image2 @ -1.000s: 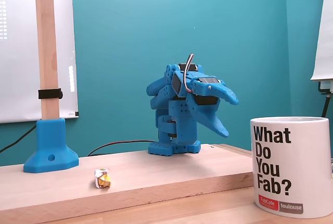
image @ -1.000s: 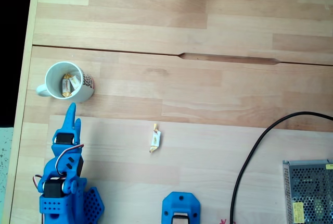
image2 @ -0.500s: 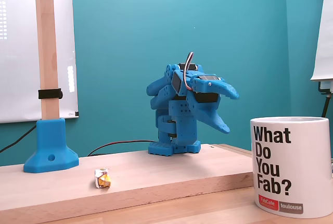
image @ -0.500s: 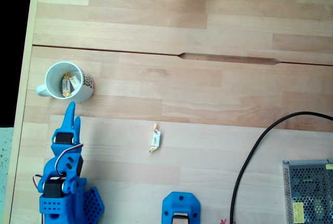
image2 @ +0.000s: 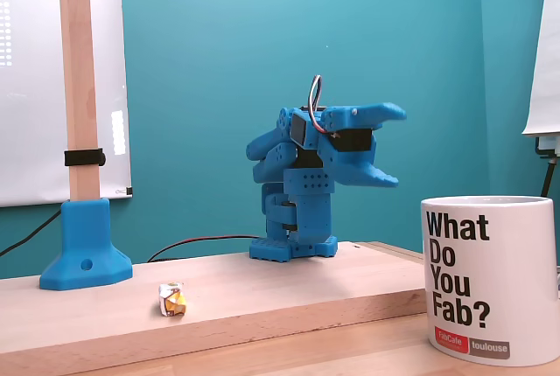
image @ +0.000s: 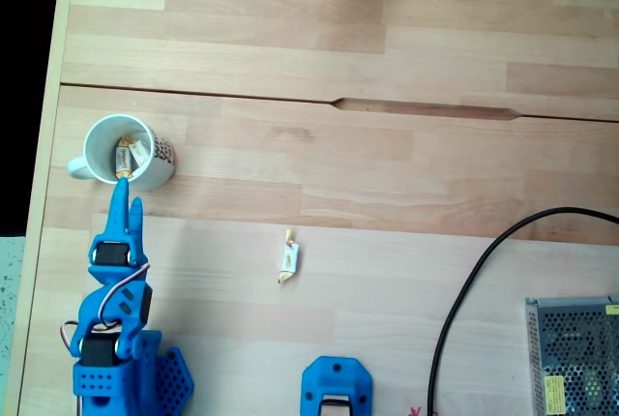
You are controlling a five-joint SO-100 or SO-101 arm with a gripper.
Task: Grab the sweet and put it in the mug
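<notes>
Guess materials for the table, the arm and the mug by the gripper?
Table: pale wood, matte, with visible grain and jointed planks. Arm: blue plastic, likely 3D-printed, going by its chunky uniform matte parts. Mug: looks like glazed ceramic, with a smooth white inside and a white outer side printed with dark lettering. Gripper is the same blue plastic.

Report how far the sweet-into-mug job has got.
Done: the mug already holds wrapped sweets. In hand: nothing; the gripper is open and empty, raised off the table, its tip at the mug's rim in the top-down fixed view. Left: one sweet lies loose on the table, apart from the arm, not yet grabbed or carried to the mug.
</notes>
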